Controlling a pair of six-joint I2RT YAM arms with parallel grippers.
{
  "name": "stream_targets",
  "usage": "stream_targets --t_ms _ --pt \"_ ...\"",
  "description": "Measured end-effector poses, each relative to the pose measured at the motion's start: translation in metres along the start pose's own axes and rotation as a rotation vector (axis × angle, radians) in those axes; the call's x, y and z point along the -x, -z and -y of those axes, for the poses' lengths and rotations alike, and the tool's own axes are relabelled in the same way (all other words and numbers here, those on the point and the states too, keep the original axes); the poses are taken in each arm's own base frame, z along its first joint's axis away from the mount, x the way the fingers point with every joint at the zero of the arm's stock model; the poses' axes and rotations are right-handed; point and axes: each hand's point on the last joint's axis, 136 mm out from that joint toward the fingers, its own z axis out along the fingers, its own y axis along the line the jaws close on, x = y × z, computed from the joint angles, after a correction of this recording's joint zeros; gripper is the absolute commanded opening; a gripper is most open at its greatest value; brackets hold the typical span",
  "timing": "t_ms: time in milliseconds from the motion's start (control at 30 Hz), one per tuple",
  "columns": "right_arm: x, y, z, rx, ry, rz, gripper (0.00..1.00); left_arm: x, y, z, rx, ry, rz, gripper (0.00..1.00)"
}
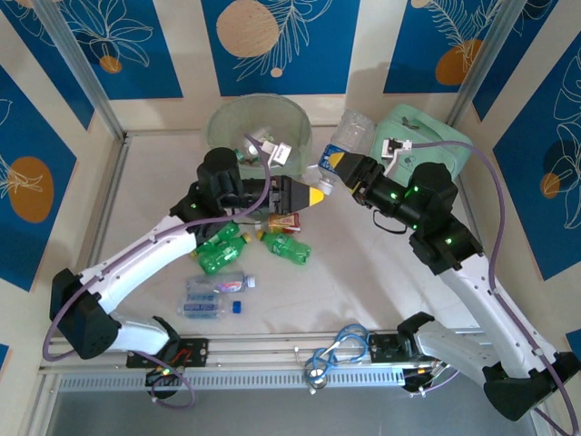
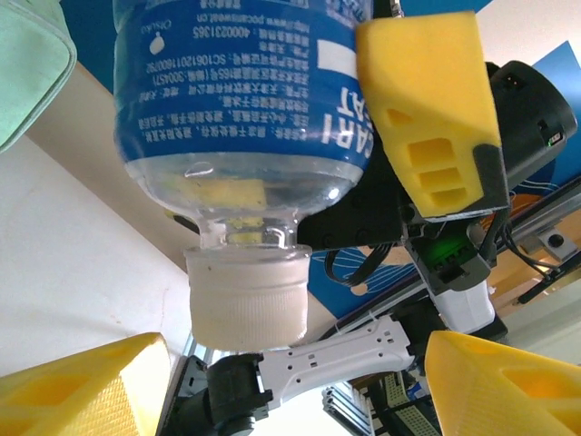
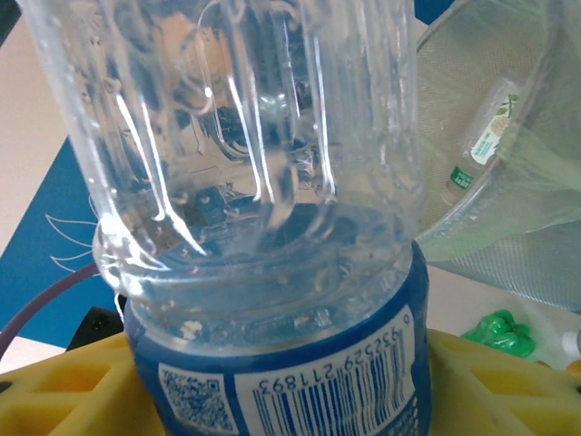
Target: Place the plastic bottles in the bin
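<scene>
Partly cropped bottle (image 3: 254, 227), bin (image 3: 513, 195) cut off

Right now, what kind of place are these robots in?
Probably a robot practice booth: blue leaf-print panels wall a white table, two arms are bolted to a metal rail, and bottles lie near a bin.

The bin (image 1: 259, 127) stands open-topped at far centre. Just right of it the clear bottle (image 1: 349, 134), left gripper (image 1: 317, 195) and right gripper (image 1: 332, 163) crowd together; the mint case (image 1: 427, 123) blocks far right. Bare table (image 1: 363, 272) lies near right.
</scene>
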Motion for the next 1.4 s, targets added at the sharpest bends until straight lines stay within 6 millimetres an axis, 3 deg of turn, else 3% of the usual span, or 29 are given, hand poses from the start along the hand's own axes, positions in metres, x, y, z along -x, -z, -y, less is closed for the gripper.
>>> stream_targets --t_ms 433,600,967,1167,1267,1400 --pt "-0.003 -0.005 -0.009 0.070 -0.055 -0.012 0.64 0.005 -0.012 -0.010 -0.068 0.070 0.043 0.65" --pt "-0.008 -0.008 -0.007 0.073 -0.065 -0.026 0.64 0.009 -0.011 -0.004 -0.092 0.055 0.059 0.60" --pt "-0.014 -0.009 -0.009 0.084 -0.066 -0.046 0.65 0.014 -0.007 -0.003 -0.072 0.023 0.099 0.38" --pt "-0.015 -0.009 -0.013 0.096 -0.057 -0.042 0.70 0.014 -0.004 -0.002 -0.054 0.005 0.110 0.28" --pt "-0.016 -0.009 -0.012 0.091 -0.056 -0.043 0.76 0.014 -0.002 -0.004 -0.027 -0.014 0.113 0.22" --pt "-0.016 -0.008 -0.005 0.040 -0.051 -0.041 0.99 0.014 0.003 -0.010 0.035 -0.047 0.129 0.20"
